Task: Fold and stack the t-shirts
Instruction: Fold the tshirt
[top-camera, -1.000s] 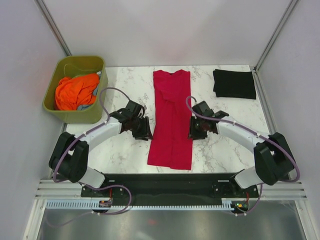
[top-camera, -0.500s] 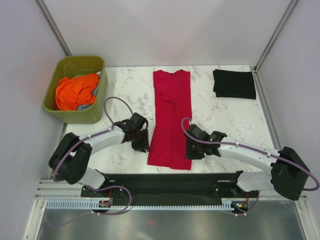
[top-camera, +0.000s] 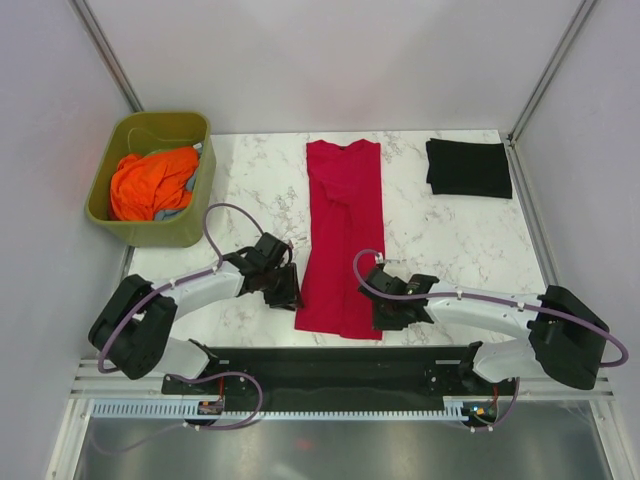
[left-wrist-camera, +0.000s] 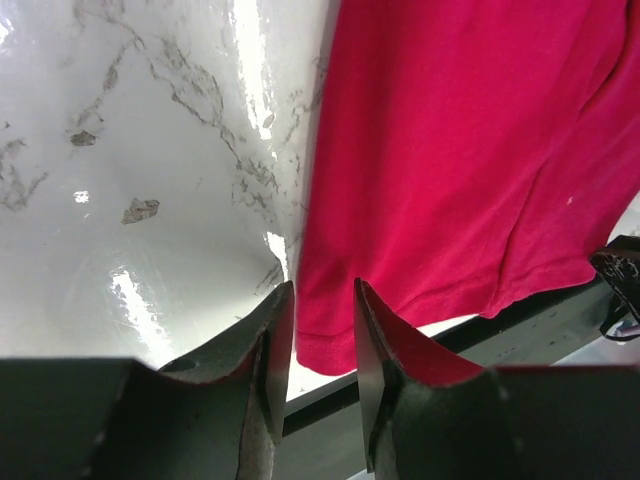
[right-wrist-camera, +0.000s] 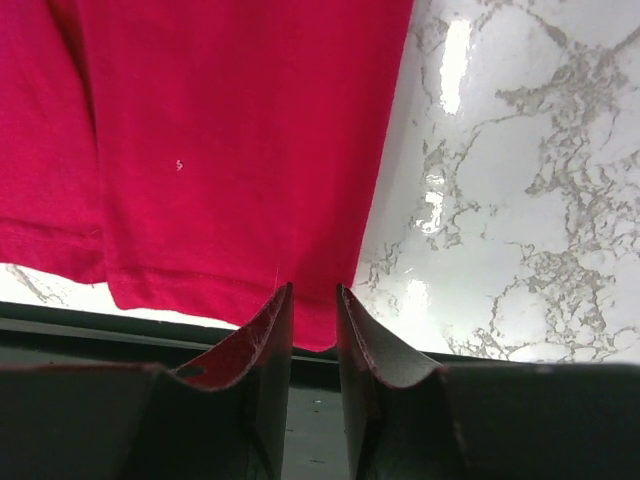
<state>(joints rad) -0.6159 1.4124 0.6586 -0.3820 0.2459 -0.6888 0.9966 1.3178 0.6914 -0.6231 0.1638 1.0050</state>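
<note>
A crimson red t-shirt (top-camera: 345, 230) lies as a long narrow strip down the middle of the marble table, its hem at the near edge. A black t-shirt (top-camera: 468, 167) sits folded at the back right. My left gripper (top-camera: 291, 290) is at the red shirt's near left corner. In the left wrist view the left gripper (left-wrist-camera: 322, 300) is open, with the hem corner of the red t-shirt (left-wrist-camera: 450, 150) showing in the gap. My right gripper (top-camera: 383, 312) is at the near right corner. In the right wrist view the right gripper (right-wrist-camera: 314, 300) is open with a narrow gap over the red t-shirt (right-wrist-camera: 230, 130) hem.
An olive-green tub (top-camera: 160, 232) at the back left holds orange cloth (top-camera: 150, 182). The black base rail (top-camera: 340, 358) runs just past the table's near edge, right below the shirt's hem. Grey walls close in both sides.
Both grippers have slid along the red shirt's sides toward the near edge, from its middle to its hem corners. The right jaws have narrowed a little.
</note>
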